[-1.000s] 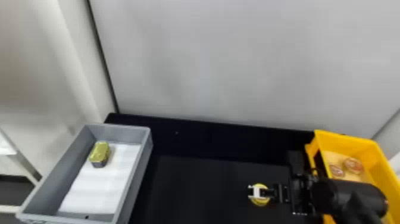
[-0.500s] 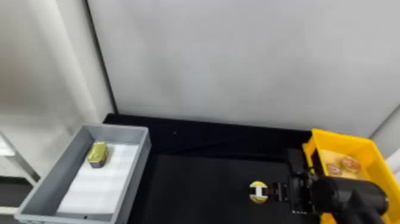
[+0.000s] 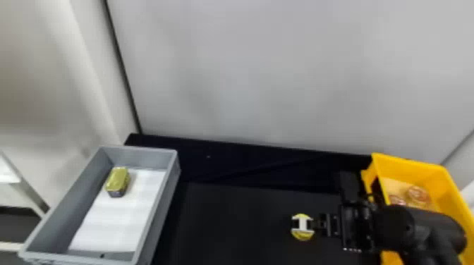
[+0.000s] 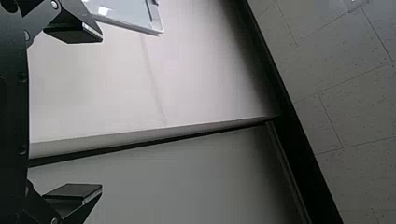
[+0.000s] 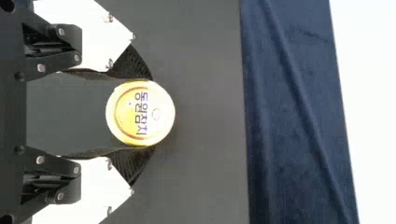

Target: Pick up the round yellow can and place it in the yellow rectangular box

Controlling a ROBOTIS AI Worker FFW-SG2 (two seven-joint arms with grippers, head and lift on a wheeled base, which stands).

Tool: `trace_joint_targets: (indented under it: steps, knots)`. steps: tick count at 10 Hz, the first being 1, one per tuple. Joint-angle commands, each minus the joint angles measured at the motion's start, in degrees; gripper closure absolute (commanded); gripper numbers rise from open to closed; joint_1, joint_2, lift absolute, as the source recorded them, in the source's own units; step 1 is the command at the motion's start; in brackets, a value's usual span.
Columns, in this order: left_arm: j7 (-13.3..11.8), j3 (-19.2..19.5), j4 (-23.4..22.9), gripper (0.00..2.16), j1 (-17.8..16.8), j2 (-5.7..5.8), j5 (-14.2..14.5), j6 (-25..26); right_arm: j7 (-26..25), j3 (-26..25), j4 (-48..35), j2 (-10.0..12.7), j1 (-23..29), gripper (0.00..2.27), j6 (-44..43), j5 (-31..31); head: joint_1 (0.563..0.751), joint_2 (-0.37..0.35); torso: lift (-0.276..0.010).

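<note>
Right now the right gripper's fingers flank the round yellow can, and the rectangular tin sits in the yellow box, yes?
Wrong container: the head view shows the rectangular tin in the gray bin. Rest holds: the right gripper has its fingers either side of the round yellow can.

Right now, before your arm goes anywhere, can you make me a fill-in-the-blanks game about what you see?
The round can between the fingers of the right gripper is coloured ____.
The sheet inside the gray box is coloured ____.
The yellow box stands on the robot's ____ side.

Missing words: yellow; white; right.
</note>
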Motion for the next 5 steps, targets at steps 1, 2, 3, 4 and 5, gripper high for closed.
trace_joint_targets:
  steps: [1,2,3,4,5]
  knots:
    - [0.0,0.0,0.0,0.14,0.0,0.14,0.2,0.0,-3.6,-1.8,-6.7,-0.1,0.2,0.61,4.0,-4.3,0.694,-0.078,-0.006]
    - [0.0,-0.1,0.0,0.14,0.0,0.23,0.2,0.1,-5.6,-3.4,-9.6,-0.1,0.2,0.61,6.0,-5.8,0.694,-0.078,-0.006]
    - [0.0,-0.2,0.0,0.14,-0.1,0.23,0.2,0.2,-7.5,-5.0,-12.0,-0.3,0.1,0.61,7.4,-7.6,0.694,-0.078,-0.006]
    - [0.0,-0.2,0.0,0.14,-0.1,0.23,0.2,0.2,-9.9,-6.1,-14.2,-0.6,-0.2,0.61,9.0,-9.4,0.694,-0.078,-0.006]
    - [0.0,-0.3,0.0,0.14,-0.2,0.23,0.2,0.3,-10.7,-7.4,-15.8,-0.7,-0.6,0.61,10.0,-9.6,0.694,-0.078,-0.006]
